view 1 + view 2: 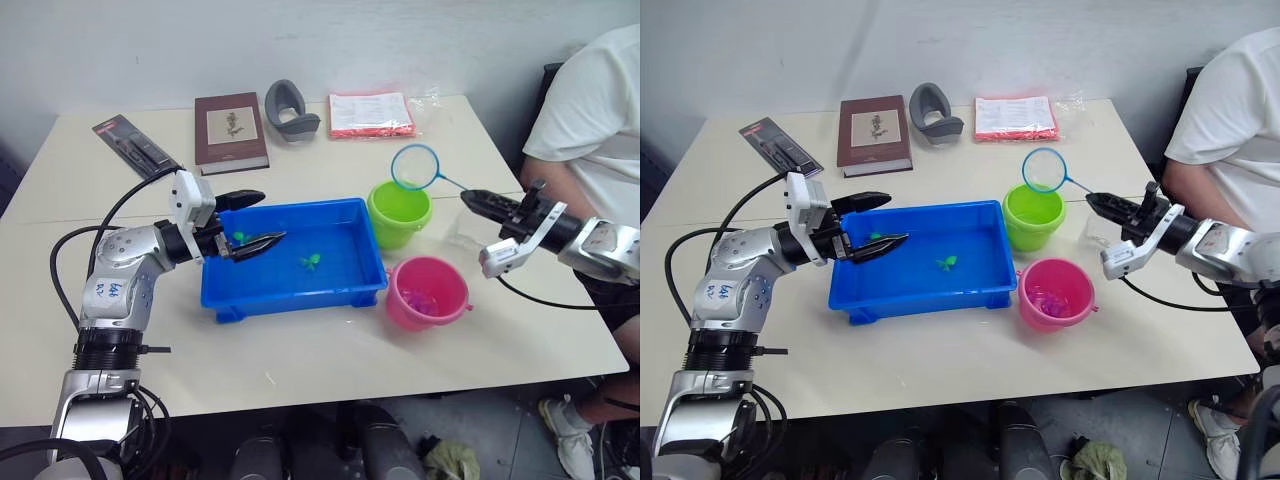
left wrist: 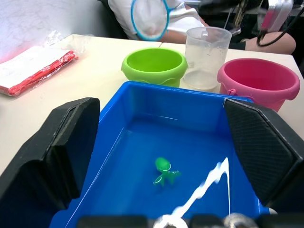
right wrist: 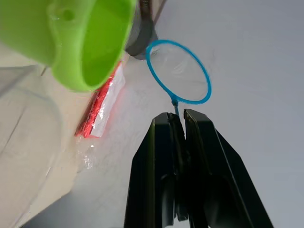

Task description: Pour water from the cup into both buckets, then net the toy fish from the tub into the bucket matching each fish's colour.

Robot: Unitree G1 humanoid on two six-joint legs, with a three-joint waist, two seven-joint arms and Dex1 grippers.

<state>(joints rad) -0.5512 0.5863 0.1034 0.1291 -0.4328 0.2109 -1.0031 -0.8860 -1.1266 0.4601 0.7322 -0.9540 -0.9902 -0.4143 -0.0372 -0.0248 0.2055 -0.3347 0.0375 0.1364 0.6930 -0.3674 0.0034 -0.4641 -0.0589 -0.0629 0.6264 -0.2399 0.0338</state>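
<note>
The cup (image 2: pixel 207 57) is half hidden behind the buckets (image 1: pixel 400 212); the net (image 1: pixel 415 166) is pinched by the right gripper (image 1: pixel 476 200), while the left gripper (image 1: pixel 251 221) is spread open over the tub (image 1: pixel 290 290).

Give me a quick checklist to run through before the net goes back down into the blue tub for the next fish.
1. Right gripper shut on the net: ok.
2. Net hoop empty: ok, nothing visible in it.
3. Green fish left in the tub: ok, two visible.
4. Left gripper out of the net's path: not ok, open over the tub's left end.
5. Green bucket upright beside the tub: ok.
6. Water in the pink bucket: cannot tell.
</note>
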